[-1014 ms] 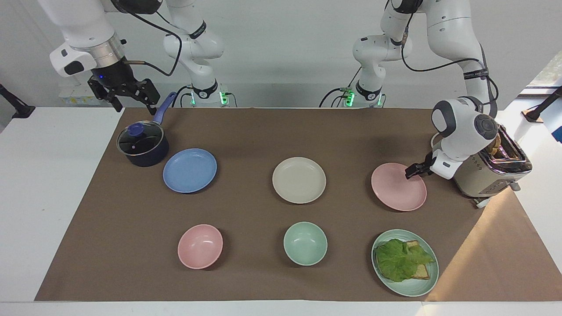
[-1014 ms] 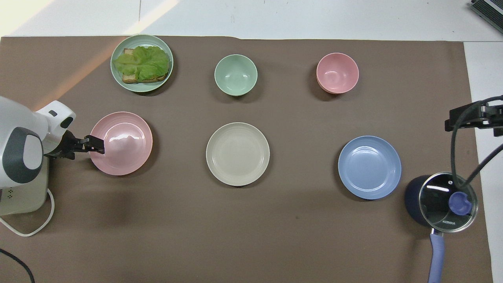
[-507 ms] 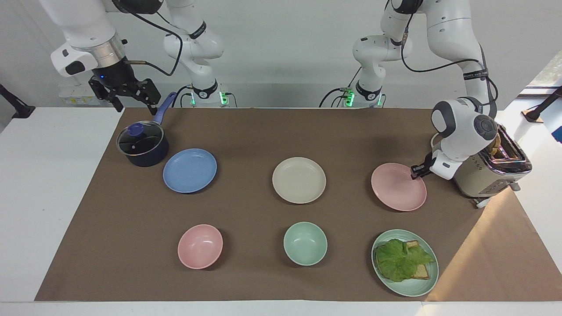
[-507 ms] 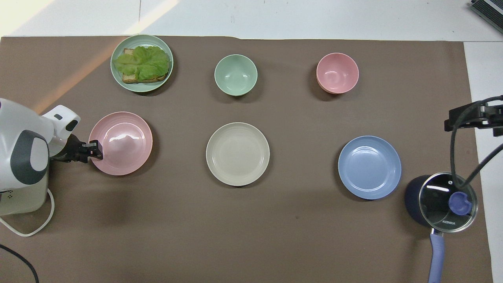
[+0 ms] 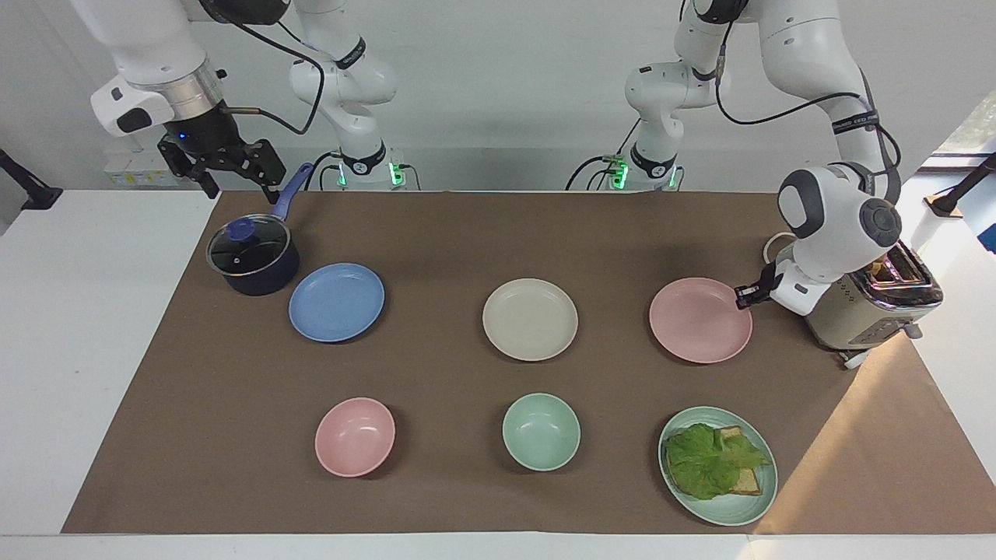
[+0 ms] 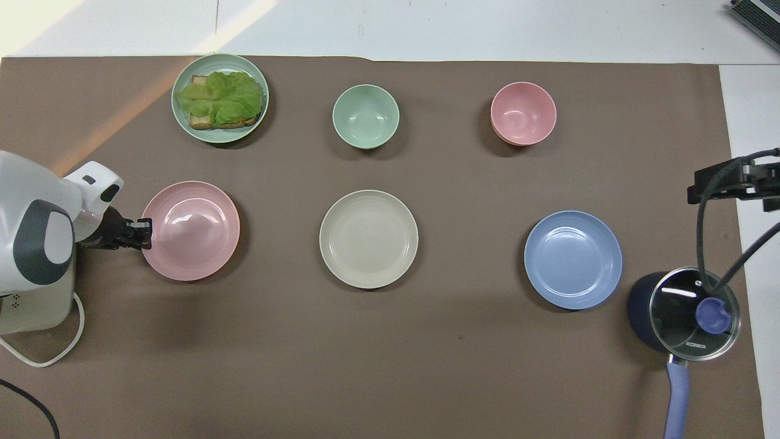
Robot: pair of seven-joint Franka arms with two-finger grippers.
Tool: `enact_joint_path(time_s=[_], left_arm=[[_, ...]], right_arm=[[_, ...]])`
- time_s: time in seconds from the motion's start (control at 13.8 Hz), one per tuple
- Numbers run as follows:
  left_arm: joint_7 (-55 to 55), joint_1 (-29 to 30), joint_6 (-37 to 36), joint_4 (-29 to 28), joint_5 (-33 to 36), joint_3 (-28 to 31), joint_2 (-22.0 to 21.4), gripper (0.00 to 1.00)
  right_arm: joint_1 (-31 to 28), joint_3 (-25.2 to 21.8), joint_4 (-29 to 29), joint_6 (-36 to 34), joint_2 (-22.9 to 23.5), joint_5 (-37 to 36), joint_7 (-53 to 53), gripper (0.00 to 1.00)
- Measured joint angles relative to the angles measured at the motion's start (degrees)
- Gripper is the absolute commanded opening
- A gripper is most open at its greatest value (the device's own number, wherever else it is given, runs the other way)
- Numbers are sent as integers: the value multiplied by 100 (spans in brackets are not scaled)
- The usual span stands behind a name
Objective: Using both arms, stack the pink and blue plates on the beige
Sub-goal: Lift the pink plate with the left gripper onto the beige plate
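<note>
My left gripper is shut on the rim of the pink plate, at the edge toward the toaster. The plate hangs slightly above the brown mat, roughly level. At the middle of the mat lies the beige plate, with nothing on it. The blue plate rests flat toward the right arm's end, beside a pot. My right gripper waits open in the air over the mat's corner by the pot and holds nothing.
A dark pot with a glass lid stands by the blue plate, and a toaster stands beside the left gripper. Farther from the robots are a pink bowl, a green bowl and a green plate with a lettuce sandwich.
The left gripper closed on the pink plate's rim and raised the plate a little off the mat. The right arm stayed almost still.
</note>
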Motion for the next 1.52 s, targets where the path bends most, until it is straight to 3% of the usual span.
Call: enact_joint_path(time_s=[0.29, 0.51, 0.65, 0.87, 1.23, 1.52], left_arm=[[-206, -1, -1363, 905, -304, -28, -124, 0], [-986, -191, -1713, 1053, -654, -208, -388, 0], [-1694, -678, -1720, 1048, -730, -304, -456, 0], [-2363, -1379, -1338, 903, -1002, -342, -459, 0], [-2726, -2167, 246, 62, -1178, -344, -409, 0], [-2849, -2647, 1020, -138, -1258, -343, -133, 0]], right_arm=[[-5, -28, 0, 0, 0, 0, 0, 100], [-5, -28, 0, 2, 0, 0, 0, 100], [-5, -29, 0, 2, 0, 0, 0, 100], [-3, -24, -1, 2, 0, 0, 0, 100], [-1, -3, -1, 2, 0, 0, 0, 100], [-1, -3, -1, 2, 0, 0, 0, 100]])
